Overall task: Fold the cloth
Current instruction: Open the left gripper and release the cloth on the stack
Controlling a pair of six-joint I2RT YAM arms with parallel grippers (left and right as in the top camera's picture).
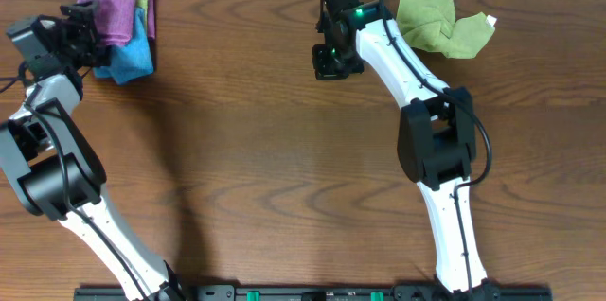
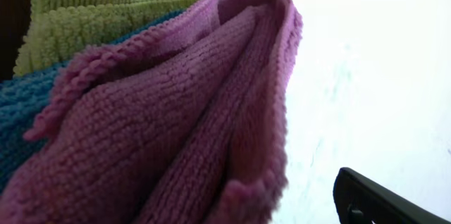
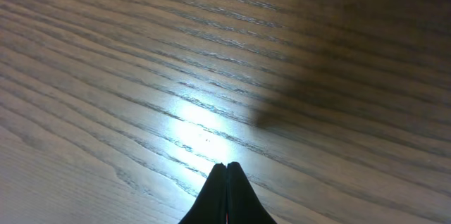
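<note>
The purple cloth (image 1: 115, 9) lies folded on top of a small stack at the table's far left. My left gripper (image 1: 91, 34) is at the stack's left edge and is open. In the left wrist view the purple cloth (image 2: 176, 132) fills the frame right in front of the jaws. Only one black finger (image 2: 380, 199) shows, apart from the cloth, and the other is hidden behind it. My right gripper (image 1: 331, 62) is shut and empty over bare wood at the far centre; its closed fingertips (image 3: 226, 182) hover just above the table.
Under the purple cloth lie a bright blue cloth (image 1: 133, 55) and a strip of green cloth (image 1: 144, 0); both also show in the left wrist view, the blue (image 2: 14, 111) and the green (image 2: 91, 5). A crumpled light-green cloth (image 1: 436, 22) with a white tag lies at the far right.
</note>
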